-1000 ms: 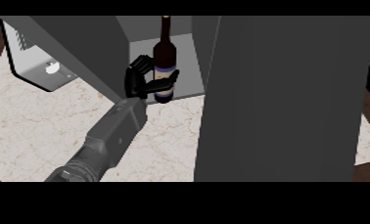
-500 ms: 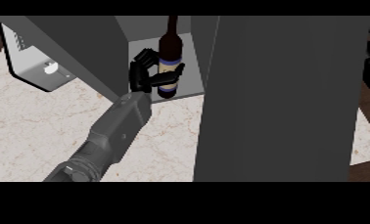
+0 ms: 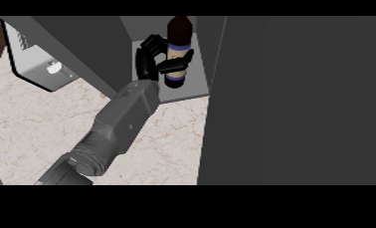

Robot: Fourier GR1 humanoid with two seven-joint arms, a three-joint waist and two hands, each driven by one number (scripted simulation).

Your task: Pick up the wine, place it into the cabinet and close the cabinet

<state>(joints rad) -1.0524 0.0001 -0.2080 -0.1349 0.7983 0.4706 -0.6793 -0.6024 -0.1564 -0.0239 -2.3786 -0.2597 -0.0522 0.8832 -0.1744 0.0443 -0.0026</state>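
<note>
The wine bottle (image 3: 178, 43) is dark with a pale label edged in blue. It is held upright inside the open cabinet, above the grey shelf floor (image 3: 187, 91). My left hand (image 3: 149, 60) reaches in from the lower left and is curled round the bottle's left side, with the thumb across the label. The bottle's neck is cut off at the top of the view. The cabinet's door (image 3: 294, 102) stands open as a large dark panel filling the right side. My right hand does not show.
A dark cabinet panel (image 3: 88, 43) slants along the left of the opening. A silver appliance with a knob (image 3: 40, 67) sits at the far left on the marble counter (image 3: 44, 127).
My left hand has lifted the bottle higher, upward in the view. The neck has gone out of sight at the top.
</note>
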